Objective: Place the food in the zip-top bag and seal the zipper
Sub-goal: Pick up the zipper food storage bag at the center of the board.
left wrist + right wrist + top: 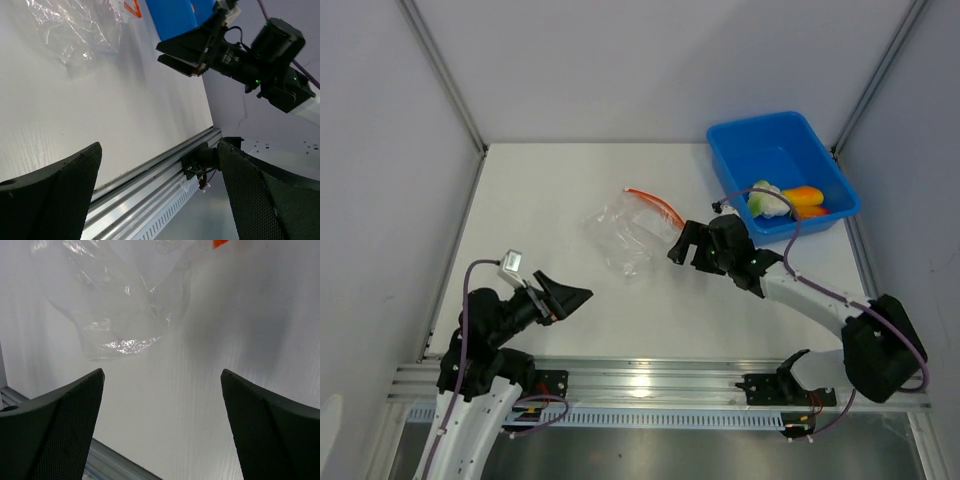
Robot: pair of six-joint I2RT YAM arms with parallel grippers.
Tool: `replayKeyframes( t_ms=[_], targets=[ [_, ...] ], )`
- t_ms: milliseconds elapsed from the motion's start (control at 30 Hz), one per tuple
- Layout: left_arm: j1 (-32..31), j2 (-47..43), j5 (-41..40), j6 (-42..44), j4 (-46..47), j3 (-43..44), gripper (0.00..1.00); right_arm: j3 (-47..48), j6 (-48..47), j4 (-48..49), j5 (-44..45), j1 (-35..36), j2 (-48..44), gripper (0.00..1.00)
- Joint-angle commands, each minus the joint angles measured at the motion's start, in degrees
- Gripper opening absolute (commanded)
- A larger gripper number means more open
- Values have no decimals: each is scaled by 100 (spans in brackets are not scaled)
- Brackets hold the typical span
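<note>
Both of my grippers stood wide open and held nothing. My right gripper [680,243] hung just beside the right edge of the zip-top bag [623,237], close below the zipper [655,203]. My left gripper [566,296] hovered near the front of the tabletop [550,180], apart from the bag.

The bag lay crumpled in the middle of the tabletop, with the orange-red strip at its far right end. I could not tell whether the mouth was parted or pressed flat. None of the food was in it. The white-and-green lump [767,201], the yellow-orange piece [802,195] and the red-orange piece [812,211] all lay together in the blue bin [750,130] at the far right.

I judged the bag to be the main hazard. Nothing pinned it, and film that thin and light would likely skid away if I nudged it before closing. If I pinched both walls at once, I would clamp the mouth shut instead of opening it. If I caught only a loose fold, the film could slip out when I lifted.

The food had risks of its own. The pieces touched each other against the bin's wall, so a finger coming down could jam on a neighbour. The rounded lump might also squirt free of a shallow grip. A piece released over a sagging mouth would land on the tabletop beside the bag.

My two arms would have to work close together over the bag and could knock each other. The strip also lay bent, so a careless press might seal only part of it.
</note>
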Motion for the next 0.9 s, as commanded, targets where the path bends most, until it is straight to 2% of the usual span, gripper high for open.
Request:
replayKeyframes(
  t_ms=[0,133,300,500,533,667,867],
  targets=[
    [-9,61,-26,453,-249,467,100,464,26,936,-1029,-216,448,99],
    [-17,-36,-70,743,-416,634,99,1325,-861,339,-642,-348,1247,99],
    [-9,-89,-167,928,-539,661,99,2153,-1750,101,-702,-804,1916,100],
    [-9,122,-105,1025,-452,705,100,3602,-2189,-364,-1836,-1306,3199,99],
    [-17,157,-88,1016,-434,696,100,3770,-2277,-444,-2246,-1376,3348,98],
    [-8,219,26,990,-329,653,99,4508,-2612,-488,-3268,-1430,4112,91],
    [-17,157,123,972,-363,608,99,4554,-2682,-207,-4086,-1403,4413,82]
  ],
)
